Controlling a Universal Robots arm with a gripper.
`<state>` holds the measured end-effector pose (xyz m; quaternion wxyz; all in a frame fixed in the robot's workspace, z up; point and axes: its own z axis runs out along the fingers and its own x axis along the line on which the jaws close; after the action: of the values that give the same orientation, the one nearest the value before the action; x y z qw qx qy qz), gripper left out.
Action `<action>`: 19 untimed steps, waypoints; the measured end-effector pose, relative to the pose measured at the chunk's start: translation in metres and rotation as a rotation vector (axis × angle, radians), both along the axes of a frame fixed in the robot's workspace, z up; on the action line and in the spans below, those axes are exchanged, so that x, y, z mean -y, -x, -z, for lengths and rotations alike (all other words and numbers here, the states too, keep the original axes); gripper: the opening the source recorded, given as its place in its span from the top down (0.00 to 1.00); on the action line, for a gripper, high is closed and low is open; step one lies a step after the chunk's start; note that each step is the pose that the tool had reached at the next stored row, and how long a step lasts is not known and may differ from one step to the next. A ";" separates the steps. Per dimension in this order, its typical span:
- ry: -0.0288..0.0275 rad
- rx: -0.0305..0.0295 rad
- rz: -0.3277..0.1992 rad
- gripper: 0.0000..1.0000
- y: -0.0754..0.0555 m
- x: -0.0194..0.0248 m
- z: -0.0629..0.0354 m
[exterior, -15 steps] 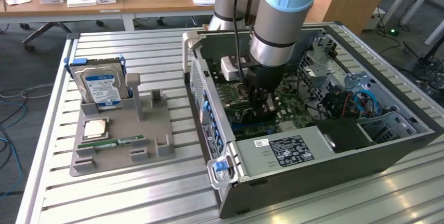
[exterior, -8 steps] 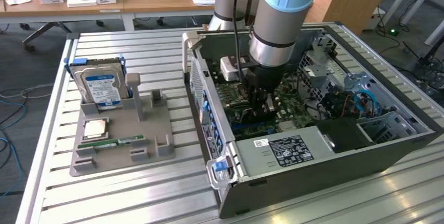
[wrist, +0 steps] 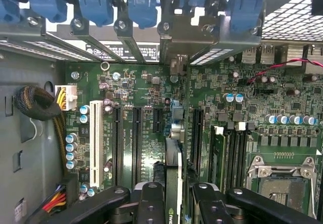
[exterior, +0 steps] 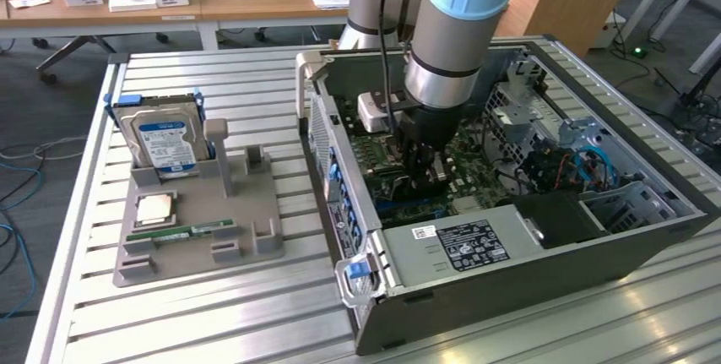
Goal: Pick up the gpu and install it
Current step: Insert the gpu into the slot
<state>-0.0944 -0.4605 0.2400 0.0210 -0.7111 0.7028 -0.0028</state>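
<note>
Gpu (wrist: 173,183): held edge-on between the pincer's fingers, its bracket end reaching toward the case's rear slot covers, its lower edge down among the motherboard's expansion slots.
Pincer (wrist: 174,204): partly closed, its two black fingers (wrist: 151,204) clamped on either side of the gpu; in the exterior view it (exterior: 423,180) hangs straight down inside the open computer case (exterior: 541,246).
Motherboard (wrist: 282,98): green, lying directly under the pincer, with long black slots on both sides of the card.
Blue latches (wrist: 96,2): in a row along the case's rear wall, beyond the card's far end.
Hard drive (exterior: 167,140): upright in the grey holder tray (exterior: 197,212) on the surface (exterior: 135,313), well apart from the pincer, outside the case.
Memory stick (exterior: 181,232): flat on the same tray.
</note>
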 end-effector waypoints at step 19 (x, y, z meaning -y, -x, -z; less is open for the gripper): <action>0.0296 -0.0008 -0.002 0.74 0.001 -0.0035 0.0003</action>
<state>-0.0957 -0.4571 0.2397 0.0102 -0.7122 0.7018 -0.0129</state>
